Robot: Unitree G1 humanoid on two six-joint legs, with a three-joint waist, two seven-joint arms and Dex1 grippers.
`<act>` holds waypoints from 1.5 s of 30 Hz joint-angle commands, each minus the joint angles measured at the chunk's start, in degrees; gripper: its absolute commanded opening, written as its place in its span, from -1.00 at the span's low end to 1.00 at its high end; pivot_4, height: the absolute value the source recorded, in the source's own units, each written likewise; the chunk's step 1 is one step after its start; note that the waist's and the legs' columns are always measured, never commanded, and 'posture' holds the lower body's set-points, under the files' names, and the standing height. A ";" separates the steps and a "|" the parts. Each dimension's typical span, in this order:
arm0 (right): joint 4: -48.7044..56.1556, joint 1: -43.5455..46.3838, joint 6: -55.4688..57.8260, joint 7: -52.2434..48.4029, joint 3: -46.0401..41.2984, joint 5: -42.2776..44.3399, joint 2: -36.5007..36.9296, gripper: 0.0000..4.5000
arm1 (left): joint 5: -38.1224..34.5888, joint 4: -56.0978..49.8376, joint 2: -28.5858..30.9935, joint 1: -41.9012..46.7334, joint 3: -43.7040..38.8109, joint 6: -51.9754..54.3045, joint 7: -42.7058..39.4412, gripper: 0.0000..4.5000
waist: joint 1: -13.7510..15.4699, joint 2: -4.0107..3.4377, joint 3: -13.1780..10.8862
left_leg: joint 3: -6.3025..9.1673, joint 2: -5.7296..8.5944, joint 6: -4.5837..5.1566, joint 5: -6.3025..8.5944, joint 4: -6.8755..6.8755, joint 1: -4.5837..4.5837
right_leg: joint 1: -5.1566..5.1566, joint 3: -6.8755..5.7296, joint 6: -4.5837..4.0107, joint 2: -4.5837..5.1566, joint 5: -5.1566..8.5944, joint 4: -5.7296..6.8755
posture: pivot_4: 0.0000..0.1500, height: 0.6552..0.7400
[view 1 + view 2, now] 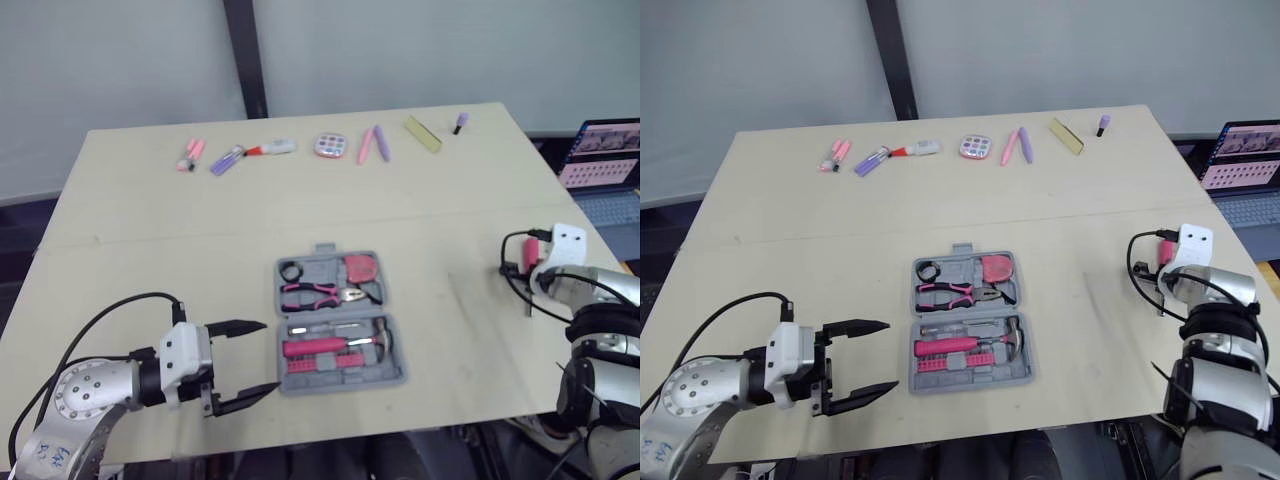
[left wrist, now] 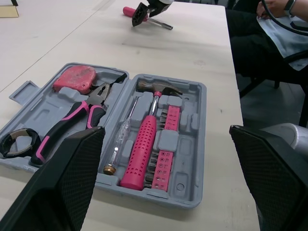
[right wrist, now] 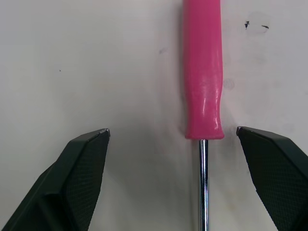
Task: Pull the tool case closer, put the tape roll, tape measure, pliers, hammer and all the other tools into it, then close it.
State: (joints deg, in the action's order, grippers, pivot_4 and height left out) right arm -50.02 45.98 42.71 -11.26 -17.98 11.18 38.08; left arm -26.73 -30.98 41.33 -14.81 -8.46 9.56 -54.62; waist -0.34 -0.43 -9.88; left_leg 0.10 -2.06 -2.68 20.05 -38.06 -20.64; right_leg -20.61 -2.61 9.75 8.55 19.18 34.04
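Observation:
The grey tool case (image 1: 338, 322) lies open on the table's near middle. In it sit a black tape roll (image 1: 291, 270), a pink tape measure (image 1: 360, 268), pink-handled pliers (image 1: 318, 293) and a pink hammer (image 2: 144, 144), beside a slim screwdriver and a pink bit rack. My left gripper (image 1: 271, 355) is open just left of the case, its fingers pointing at the near half. At the table's right edge a pink-handled screwdriver (image 3: 202, 72) lies flat. My right gripper (image 3: 173, 130) hangs open above it, fingers either side and apart from it.
Along the table's far edge lie pink and purple markers (image 1: 192, 153), a glue tube (image 1: 270, 149), a round palette (image 1: 329, 145), two pens (image 1: 373, 144) and a yellow strip (image 1: 423, 133). A laptop (image 1: 605, 170) stands off the right edge. A person sits off the table's near right corner.

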 commanded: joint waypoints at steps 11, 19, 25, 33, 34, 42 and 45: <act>-1.75 1.41 -1.91 1.04 -0.46 -0.73 0.59 -0.84 | 0.03 -1.83 0.38 0.49 -0.65 0.02 0.65 1.00 | -0.07 0.00 0.00 | 0.00 0.00 0.00 0.00 0.00 0.00 | 0.00 0.00 0.00 0.00 0.00 0.00 | 1.00 1.00; -1.45 1.03 -2.16 0.28 -0.32 -0.55 0.44 -0.84 | 0.11 -1.45 0.39 1.01 -0.35 0.22 0.75 1.00 | -0.08 0.00 0.00 | 0.00 0.00 0.00 0.00 0.00 0.00 | 0.00 0.00 0.00 0.00 0.00 0.00 | 1.00 1.00; 7.18 -0.78 2.63 -3.86 2.61 -0.67 1.92 -0.84 | -0.86 -1.07 0.39 0.56 -1.60 0.85 0.91 1.00 | -0.08 -0.01 0.00 | 0.00 0.00 0.00 0.00 0.00 0.00 | 0.00 0.00 0.00 0.00 0.00 0.01 | 1.00 1.00; 43.95 -8.95 22.56 -22.50 15.72 6.39 10.69 -0.84 | -0.88 3.22 2.72 -1.89 -6.27 -0.99 -3.56 1.00 | 0.17 -0.18 -0.08 | -0.01 -0.01 0.00 0.00 -0.01 -0.07 | -0.10 0.00 0.00 0.00 0.00 0.04 | 1.00 1.00; 46.81 -9.48 23.99 -23.98 16.67 7.28 11.63 -0.84 | -0.76 3.83 2.79 -1.95 -6.48 -1.38 -4.01 1.00 | 0.17 -0.18 -0.08 | -0.01 -0.02 0.00 0.00 0.00 -0.06 | -0.10 0.00 0.00 0.00 0.00 0.03 | 1.00 1.00; 68.37 -6.89 31.69 -35.09 27.90 15.16 17.92 -0.84 | -0.71 7.48 3.53 -2.94 -8.33 -4.38 -7.73 1.00 | 0.18 -0.17 -0.08 | 0.02 -0.02 0.01 0.00 -0.10 -0.49 | -0.53 0.00 0.00 0.00 0.00 0.15 | 1.00 1.00; 74.57 -5.28 32.21 -38.67 32.29 17.84 18.43 -0.84 | -0.95 7.99 3.86 -3.42 -9.15 -4.48 -8.81 1.00 | 0.18 -0.17 -0.09 | -0.09 -0.02 0.00 0.00 -0.12 -0.58 | -0.76 -0.01 0.00 0.02 0.00 0.34 | 1.00 1.00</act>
State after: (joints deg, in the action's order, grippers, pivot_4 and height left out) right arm 20.52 39.76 74.83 -47.34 13.22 27.32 55.38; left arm -26.80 -22.68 44.48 -17.52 -15.82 5.83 -62.51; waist -0.16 -0.60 -9.97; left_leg -0.02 -2.08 -2.68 20.05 -38.18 -21.22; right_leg -21.41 -2.63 9.75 8.58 19.17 34.41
